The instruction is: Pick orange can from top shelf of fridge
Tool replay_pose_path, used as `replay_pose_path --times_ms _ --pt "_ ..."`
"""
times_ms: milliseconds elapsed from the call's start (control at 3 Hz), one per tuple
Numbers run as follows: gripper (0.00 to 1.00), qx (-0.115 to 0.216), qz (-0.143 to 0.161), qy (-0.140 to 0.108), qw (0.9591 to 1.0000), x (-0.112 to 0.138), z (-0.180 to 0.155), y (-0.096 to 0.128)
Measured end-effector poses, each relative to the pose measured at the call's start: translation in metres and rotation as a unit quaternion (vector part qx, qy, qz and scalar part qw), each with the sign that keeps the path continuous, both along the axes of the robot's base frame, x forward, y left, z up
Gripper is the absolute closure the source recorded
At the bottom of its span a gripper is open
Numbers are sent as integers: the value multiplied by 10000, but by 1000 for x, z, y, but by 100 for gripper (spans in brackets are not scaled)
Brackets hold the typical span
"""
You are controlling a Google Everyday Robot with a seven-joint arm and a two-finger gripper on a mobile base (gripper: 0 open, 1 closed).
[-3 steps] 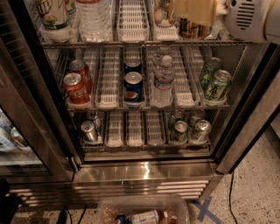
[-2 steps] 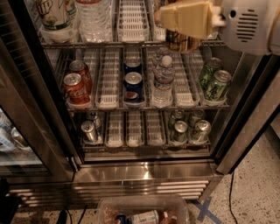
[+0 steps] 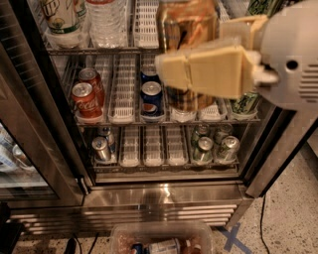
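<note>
1. The gripper [image 3: 191,52] hung in front of the upper right of the fridge [image 3: 164,196]. Its cream fingers [image 3: 208,72] were clenched on the orange can [image 3: 186,22]. One finger crossed the can's front and the other sat behind it, a sideways pinch that suits drawing a tall can straight out of its lane.
2. The orange can was held upright in the air, out in front of the top shelf [image 3: 99,49], right of centre. Its base was clear of that wire surface.
3. White lane trays [image 3: 121,94] ran front to back, probably so that drinks queue toward the door.
4. Counts on the top surface, apart from the orange can: one white-and-green can [image 3: 62,15], one water bottle [image 3: 107,20] and one green can [image 3: 263,7] at the right edge.
5. Middle surface: two red cola cans [image 3: 82,96], two blue cans [image 3: 151,94], and two green cans [image 3: 243,101] partly hidden.
6. Bottom surface: two silver-topped cans [image 3: 99,146] on the left and four [image 3: 203,146] on the right.
</note>
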State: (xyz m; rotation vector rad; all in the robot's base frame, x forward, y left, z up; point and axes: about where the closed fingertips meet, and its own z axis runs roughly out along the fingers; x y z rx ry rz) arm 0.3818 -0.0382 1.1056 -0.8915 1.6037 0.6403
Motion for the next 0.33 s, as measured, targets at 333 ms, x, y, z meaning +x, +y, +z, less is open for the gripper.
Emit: replay_pose_path --times_ms 333 --pt "100 -43 152 40 9999 -8 -1 5"
